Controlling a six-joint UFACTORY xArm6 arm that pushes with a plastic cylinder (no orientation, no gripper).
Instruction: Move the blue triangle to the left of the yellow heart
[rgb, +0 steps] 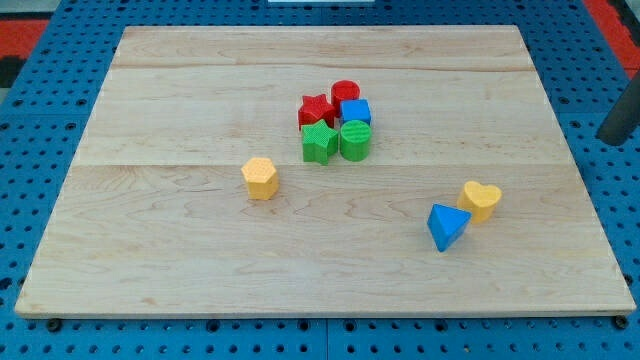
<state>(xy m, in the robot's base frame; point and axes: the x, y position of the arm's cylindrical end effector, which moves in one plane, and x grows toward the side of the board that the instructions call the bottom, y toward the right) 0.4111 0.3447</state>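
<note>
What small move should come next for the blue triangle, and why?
Probably bring my tip, now off the board at the view's right edge, in toward the blue triangle. That block sits touching the yellow heart, below and to its left, so little remains: likely one short nudge toward the view's top-left to set it squarely left of the heart.

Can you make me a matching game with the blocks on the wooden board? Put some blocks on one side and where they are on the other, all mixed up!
Blocks:
1. blue triangle
2. yellow heart
3. yellow hexagon
4. red star

Places:
A. alone, towards the view's left
B. in the middle cluster
C. nearest the view's bottom
D. just up-right of the blue triangle

Pairs: 1-C, 2-D, 3-A, 4-B. My tip shows at the view's right edge.
</note>
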